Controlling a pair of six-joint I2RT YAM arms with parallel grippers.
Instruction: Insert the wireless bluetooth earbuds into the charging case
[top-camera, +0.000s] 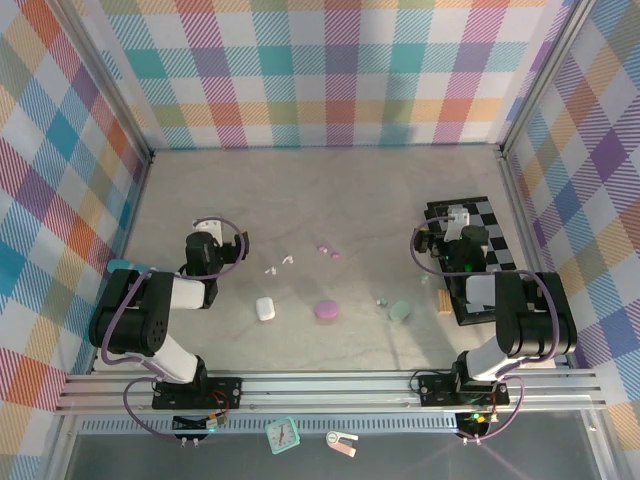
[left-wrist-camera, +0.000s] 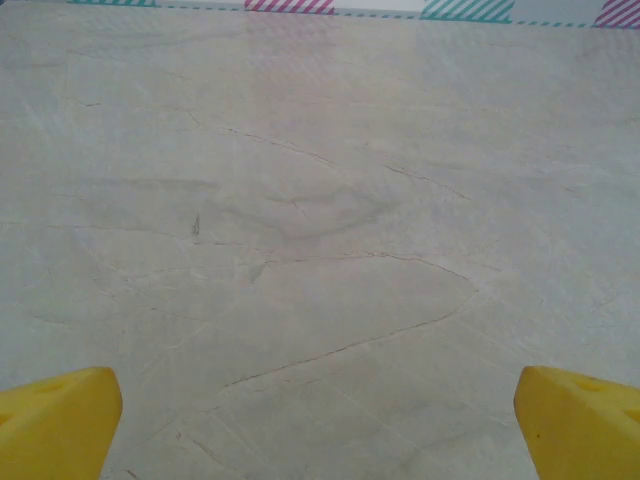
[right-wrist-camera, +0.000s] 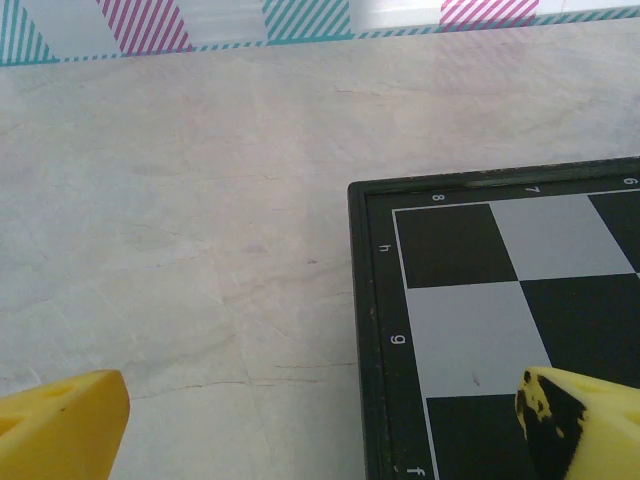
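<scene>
Three pebble-like charging cases are seen in a row across the lower middle of the top view. A white case (top-camera: 264, 309) lies at the left, a pink case (top-camera: 327, 310) in the centre and a green case (top-camera: 400, 312) at the right. All three rest on the pale desk (top-camera: 330, 190). Whether their lids are raised cannot be told at this size.

The earbuds are scattered above the cases and apart from them. Two white earbuds (top-camera: 288, 259) are found above the white case. Two pink earbuds (top-camera: 323, 247) are found above the pink case. What appears to be a greyish earbud (top-camera: 380, 300) is placed just left of the green case.

The left end effector (top-camera: 208, 228) is held at the left of the frame, well apart from the white earbuds. In its wrist view, the left end effector (left-wrist-camera: 320, 430) is shown spread wide. Its yellow fingertips (left-wrist-camera: 55, 420) are set at the two lower corners, and bare desk lies between them.

The right end effector (top-camera: 458, 216) is positioned at the right of the frame, over a chessboard (top-camera: 495, 235). In the right wrist view, the right end effector (right-wrist-camera: 320, 430) is likewise shown wide apart and nothing is held. One fingertip is seen over the desk at lower left, and the other over the chessboard (right-wrist-camera: 480, 300) at lower right.

A teal clock (top-camera: 283, 434) is seen at the bottom edge of the top view.
</scene>
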